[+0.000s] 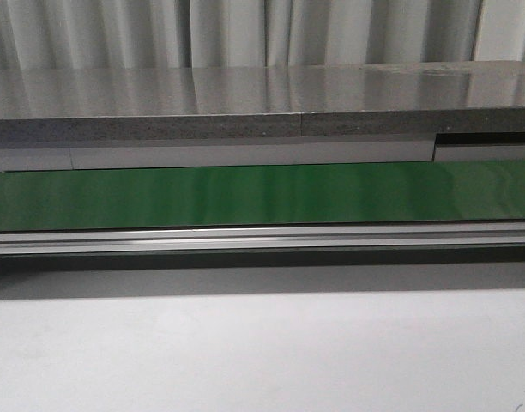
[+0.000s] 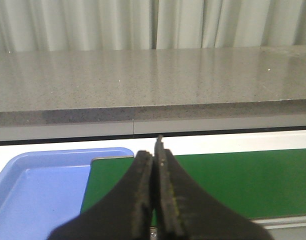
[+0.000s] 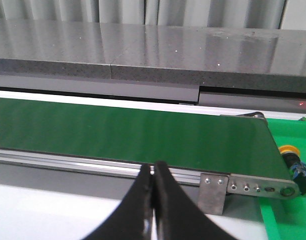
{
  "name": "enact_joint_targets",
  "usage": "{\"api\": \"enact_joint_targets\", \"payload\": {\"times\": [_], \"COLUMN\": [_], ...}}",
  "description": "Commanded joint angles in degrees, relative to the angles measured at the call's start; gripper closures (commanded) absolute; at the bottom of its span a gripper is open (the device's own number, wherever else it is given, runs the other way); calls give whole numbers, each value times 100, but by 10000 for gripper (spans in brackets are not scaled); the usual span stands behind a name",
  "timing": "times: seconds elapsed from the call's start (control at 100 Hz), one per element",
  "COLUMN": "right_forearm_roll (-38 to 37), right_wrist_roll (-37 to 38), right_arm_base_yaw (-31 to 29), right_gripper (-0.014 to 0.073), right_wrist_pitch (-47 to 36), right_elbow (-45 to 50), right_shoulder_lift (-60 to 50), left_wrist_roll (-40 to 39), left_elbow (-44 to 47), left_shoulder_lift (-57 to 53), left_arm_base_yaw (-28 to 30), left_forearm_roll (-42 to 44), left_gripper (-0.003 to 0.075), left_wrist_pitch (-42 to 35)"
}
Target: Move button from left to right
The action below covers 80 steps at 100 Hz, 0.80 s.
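The button (image 3: 291, 158), a yellow-orange cap on a dark body with blue-green marks, shows only in the right wrist view. It lies on a green surface just past the belt's end roller, off to the side of my right gripper (image 3: 153, 166). That gripper is shut with nothing in it, over the white table in front of the belt's metal rail. My left gripper (image 2: 153, 153) is also shut and holds nothing; it hovers over the other end of the green belt (image 2: 233, 180). Neither gripper nor the button appears in the front view.
A blue tray (image 2: 38, 195) sits beside the belt's end in the left wrist view. The green conveyor belt (image 1: 262, 196) runs across the front view, with an aluminium rail (image 1: 262, 239) before it and a grey stone ledge (image 1: 245, 103) behind. A metal bracket (image 3: 214, 192) marks the belt's end.
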Motion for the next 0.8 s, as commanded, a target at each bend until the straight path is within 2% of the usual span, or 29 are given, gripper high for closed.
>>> {"api": "enact_joint_targets", "payload": {"times": [0.0, 0.36, 0.79], "right_forearm_roll": [-153, -166, -122], "right_wrist_roll": [22, 166, 177], "right_arm_base_yaw": [-12, -17, -18], "right_gripper": [662, 662, 662], "right_wrist_pitch": [-641, -1328, -1297], "right_elbow": [-14, 442, 442], "right_shoulder_lift": [-122, -133, -133], "left_wrist_roll": [-4, -4, -4], "left_elbow": [-174, -174, -174], "left_shoulder_lift": [65, 76, 76], "left_arm_base_yaw": [-40, -40, -40], "left_forearm_roll": [-79, -79, -79], "left_gripper": [740, 740, 740], "left_wrist_pitch": [-410, -410, -410]}}
